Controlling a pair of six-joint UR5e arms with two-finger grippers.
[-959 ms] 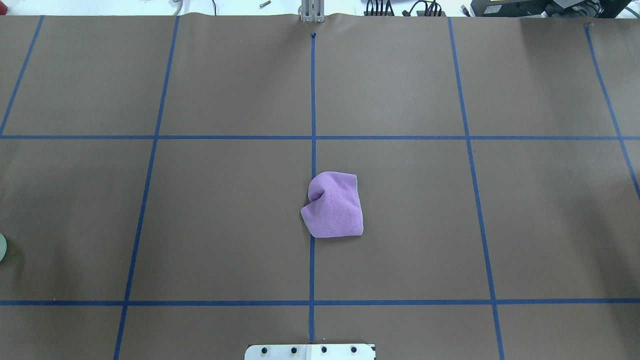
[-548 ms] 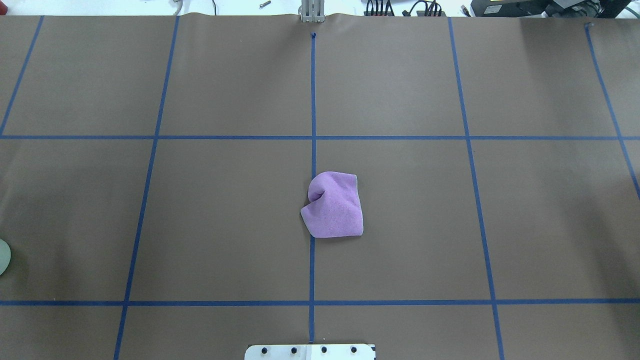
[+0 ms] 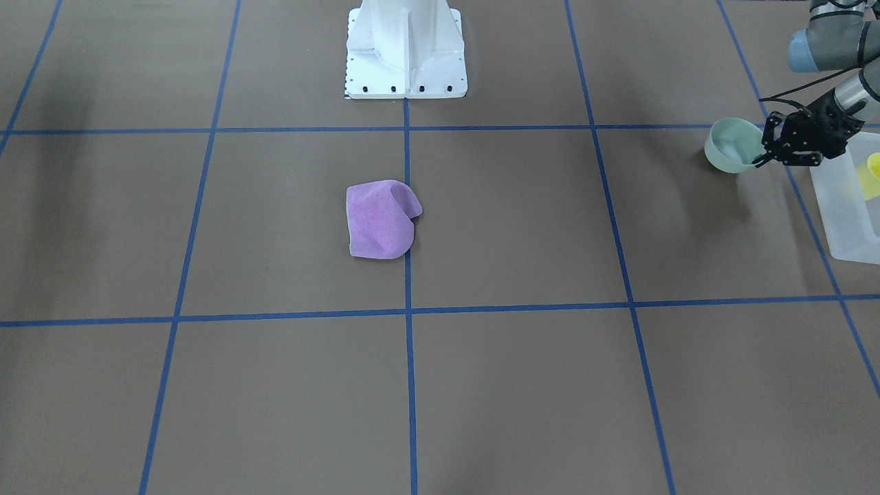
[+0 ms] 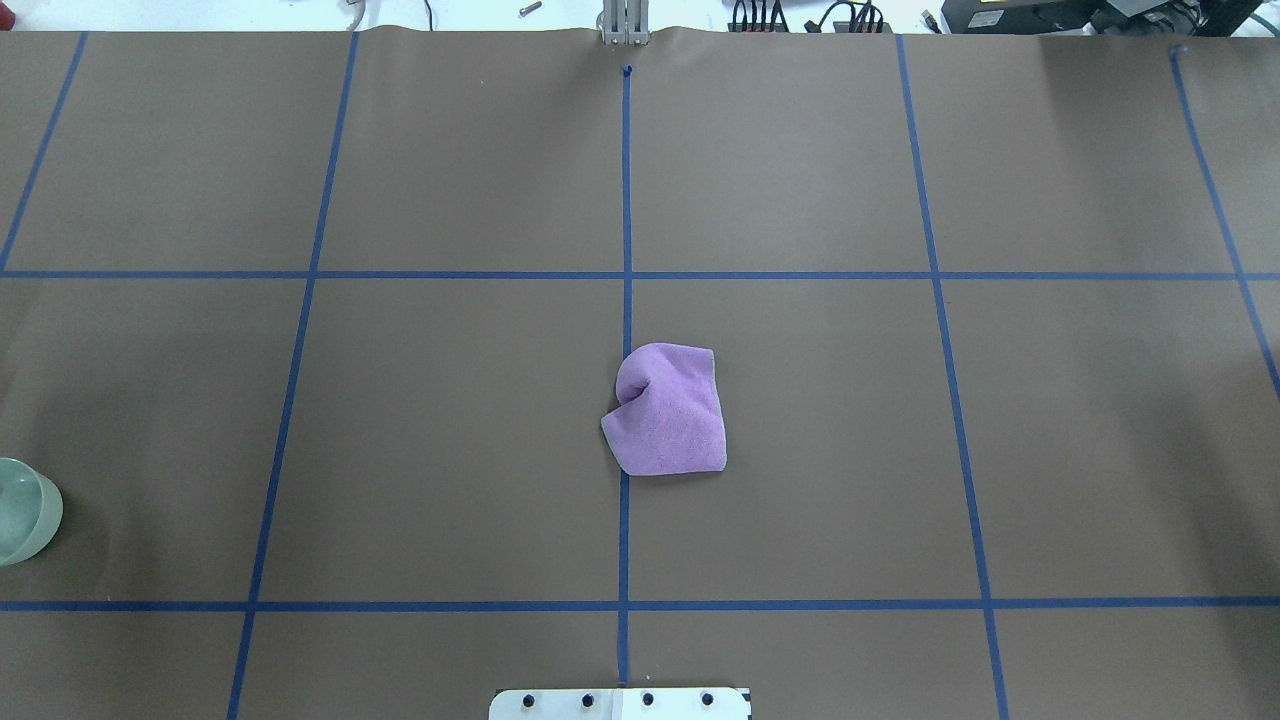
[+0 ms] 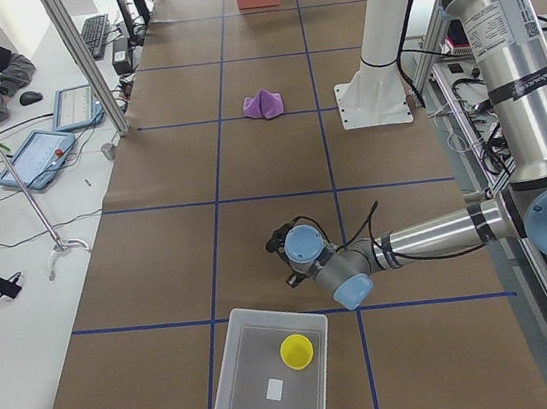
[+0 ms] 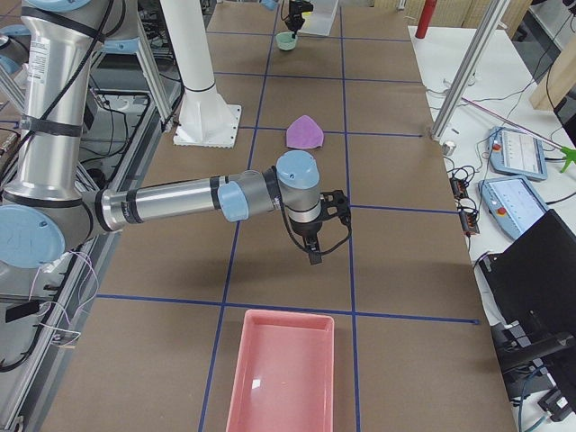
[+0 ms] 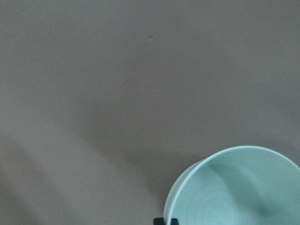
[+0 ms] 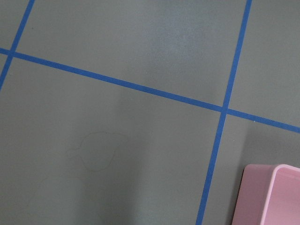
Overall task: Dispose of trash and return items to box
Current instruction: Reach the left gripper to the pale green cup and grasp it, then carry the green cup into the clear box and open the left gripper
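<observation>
The left gripper (image 3: 764, 143) is closed down on the rim of the mint-green bowl (image 3: 730, 148). In the front-facing view the 2 black fingers pinch the bowl's wall at its 3 o'clock side, so the bowl sits directly at the gripper's 9 o'clock, touching it. The left wrist view shows the bowl (image 7: 234, 192) filling the 5 o'clock corner, mouth up and empty inside. A faint shadow on the brown table (image 3: 522, 227) at the bowl's 7 o'clock suggests the bowl is held clear of the surface.

At the gripper's 4 o'clock, just beside it, stands the frosted white box (image 3: 842, 213). The yellow cup (image 3: 872, 175) is inside it, upright; the left side view shows the cup (image 5: 296, 351) near the end of the box (image 5: 255, 368) closest to the arm.

Seen from overhead, the bowl (image 4: 22, 525) is cut off by the frame's 9 o'clock edge. Well apart from it, near the table's middle, lies a crumpled purple cloth (image 4: 668, 412).

The right gripper (image 6: 314, 255) hangs over bare table at the other end, pointing down. Only the right side view shows it, and its fingers are wide open. A pink tray (image 6: 281, 378) lies at its 6 o'clock in that view.
</observation>
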